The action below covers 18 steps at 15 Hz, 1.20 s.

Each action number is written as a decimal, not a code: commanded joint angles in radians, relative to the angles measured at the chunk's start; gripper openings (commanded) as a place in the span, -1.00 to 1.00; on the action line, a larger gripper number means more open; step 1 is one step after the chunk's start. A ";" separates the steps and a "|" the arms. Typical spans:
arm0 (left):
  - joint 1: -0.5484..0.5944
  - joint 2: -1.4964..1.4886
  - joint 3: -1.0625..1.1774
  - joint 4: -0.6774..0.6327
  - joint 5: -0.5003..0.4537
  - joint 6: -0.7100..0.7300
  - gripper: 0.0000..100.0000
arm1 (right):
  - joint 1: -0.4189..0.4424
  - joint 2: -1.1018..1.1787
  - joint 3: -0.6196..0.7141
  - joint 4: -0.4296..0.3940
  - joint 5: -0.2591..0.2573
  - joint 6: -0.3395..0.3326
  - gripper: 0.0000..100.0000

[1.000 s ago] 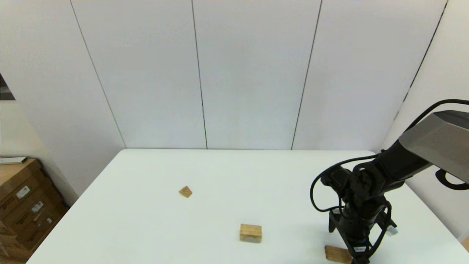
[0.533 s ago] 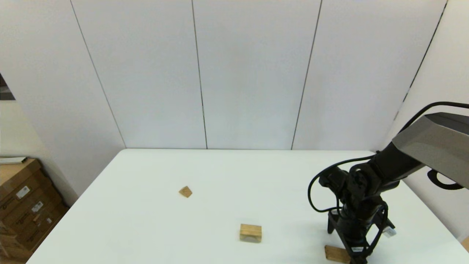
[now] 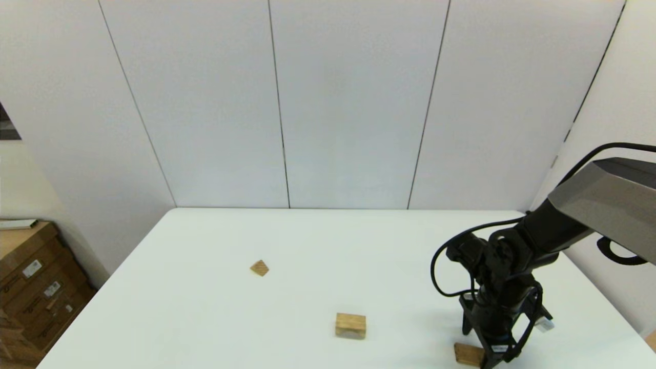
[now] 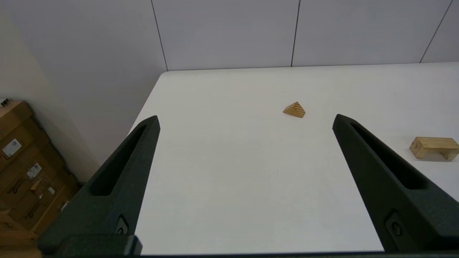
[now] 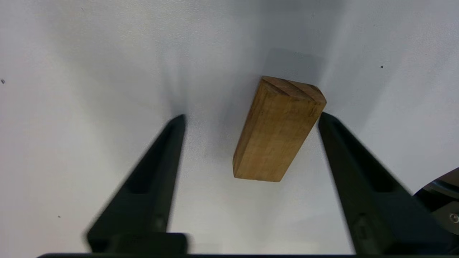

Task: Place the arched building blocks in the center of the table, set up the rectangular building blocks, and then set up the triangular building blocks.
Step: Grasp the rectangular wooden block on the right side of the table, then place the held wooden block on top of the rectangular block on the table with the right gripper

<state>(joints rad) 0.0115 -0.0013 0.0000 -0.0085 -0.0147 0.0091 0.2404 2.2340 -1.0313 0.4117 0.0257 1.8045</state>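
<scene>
Since 1 second ago the right gripper [image 3: 491, 353] has started to close around the flat, thin tan-brown wooden rectangular block [image 3: 466, 354], which lies at the near right of the large white table [image 3: 307, 241]. In the right wrist view this slab [image 5: 279, 129] lies flat between the 2 spread black fingers [image 5: 168, 143], skewed, one corner just beside a finger. To grip it well, the wrist should probably turn until the fingers face the slab's long sides, then close squarely. The chunky light-wood arched block [image 3: 350, 325] sits near the table's middle, hollow down. The small striped tan triangular wedge [image 3: 259, 267] rests well apart, farther left. The left gripper [image 4: 244, 123] is parked at the near left, fingers spread and empty.
</scene>
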 commanded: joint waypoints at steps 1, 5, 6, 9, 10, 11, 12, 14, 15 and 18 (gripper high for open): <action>0.001 0.001 0.003 -0.001 -0.001 0.000 1.00 | -0.004 0.001 0.000 0.002 -0.001 0.010 -1.00; 0.001 0.001 0.003 -0.001 -0.001 0.000 1.00 | -0.006 0.004 -0.001 0.002 -0.001 0.009 -1.00; 0.001 0.001 0.003 -0.001 -0.001 0.000 1.00 | -0.009 -0.001 0.000 0.002 -0.001 0.009 -1.00; 0.001 0.001 0.002 -0.001 0.001 0.000 1.00 | -0.012 -0.071 0.019 0.002 0.002 0.004 -1.00; 0.001 0.001 0.003 -0.001 -0.001 0.000 1.00 | -0.015 -0.099 0.019 -0.001 0.002 0.004 -1.00; 0.001 0.001 0.003 -0.001 -0.001 0.000 1.00 | -0.013 -0.129 0.016 -0.001 0.002 0.004 -1.00; 0.001 0.001 0.003 -0.001 0.001 0.000 1.00 | -0.004 -0.166 0.014 -0.002 0.002 0.006 -1.00; 0.001 0.001 0.003 -0.001 -0.001 0.000 1.00 | 0.034 -0.229 0.002 -0.001 0.000 -0.004 -1.00; 0.001 0.001 0.003 -0.001 -0.001 0.000 1.00 | 0.048 -0.255 -0.003 -0.004 0.002 -0.007 -1.00; 0.001 0.001 0.003 -0.001 0.001 0.000 1.00 | 0.085 -0.278 -0.020 -0.005 0.000 -0.033 -1.00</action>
<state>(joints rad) 0.0119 -0.0013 0.0000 -0.0089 -0.0153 0.0089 0.3034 1.9979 -1.0409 0.4034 0.0264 1.7732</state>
